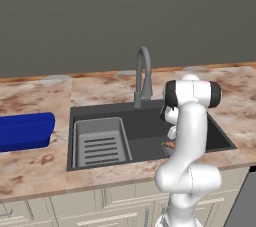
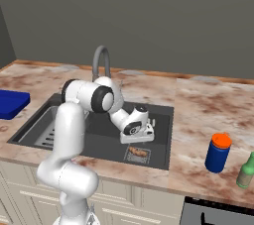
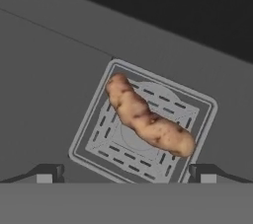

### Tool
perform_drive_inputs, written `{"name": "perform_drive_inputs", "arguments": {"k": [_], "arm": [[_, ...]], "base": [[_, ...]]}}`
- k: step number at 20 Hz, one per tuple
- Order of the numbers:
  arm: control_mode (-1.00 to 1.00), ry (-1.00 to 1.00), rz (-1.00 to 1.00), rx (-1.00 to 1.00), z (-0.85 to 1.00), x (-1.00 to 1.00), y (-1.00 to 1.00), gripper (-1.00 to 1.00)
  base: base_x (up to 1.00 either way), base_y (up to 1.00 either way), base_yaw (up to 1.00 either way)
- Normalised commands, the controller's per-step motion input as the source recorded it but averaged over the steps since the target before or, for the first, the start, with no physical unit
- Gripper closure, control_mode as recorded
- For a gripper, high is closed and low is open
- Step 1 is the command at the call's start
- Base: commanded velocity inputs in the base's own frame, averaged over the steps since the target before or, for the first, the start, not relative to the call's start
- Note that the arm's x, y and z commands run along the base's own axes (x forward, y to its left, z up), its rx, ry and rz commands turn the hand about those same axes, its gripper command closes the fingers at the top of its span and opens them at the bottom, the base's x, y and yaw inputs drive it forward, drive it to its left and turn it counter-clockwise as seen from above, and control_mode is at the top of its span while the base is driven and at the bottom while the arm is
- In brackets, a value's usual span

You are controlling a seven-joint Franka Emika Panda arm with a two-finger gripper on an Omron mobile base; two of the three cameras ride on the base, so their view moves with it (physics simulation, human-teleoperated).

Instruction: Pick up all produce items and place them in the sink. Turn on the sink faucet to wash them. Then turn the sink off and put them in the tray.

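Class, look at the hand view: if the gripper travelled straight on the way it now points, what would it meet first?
Most likely the lumpy orange-brown produce item, lying across the square drain grate on the sink floor. The gripper has its jaws open either side of it; depth is unclear.

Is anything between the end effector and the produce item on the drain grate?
No. In the hand view the stretch is bare: the open end effector hovers over the produce item lying across the drain grate.

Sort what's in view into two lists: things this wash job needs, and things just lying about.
Needed:
potato, lying on the drain grate
sink
faucet
blue tray

Lying about:
grey rack in the sink
orange-capped blue bottle
green bottle
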Motion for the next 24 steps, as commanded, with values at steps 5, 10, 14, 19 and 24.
{"name": "perform_drive_inputs", "arguments": {"k": [5,10,14,19,24], "arm": [[-1.00,0.00,0.02,0.00,-0.17,0.15,-0.04,-1.00],[-1.00,0.00,0.01,0.00,-0.19,0.11,-0.03,-1.00],[-1.00,0.00,0.01,0.00,-0.21,0.11,0.00,-1.00],[-1.00,0.00,0.01,0.00,-0.19,0.08,0.00,-1.00],[-1.00,0.00,0.01,0.00,-0.19,0.00,0.00,-1.00]], "base": [[0.00,0.00,0.00],[0.00,0.00,0.00],[0.00,0.00,0.00],[0.00,0.00,0.00],[0.00,0.00,0.00]]}}
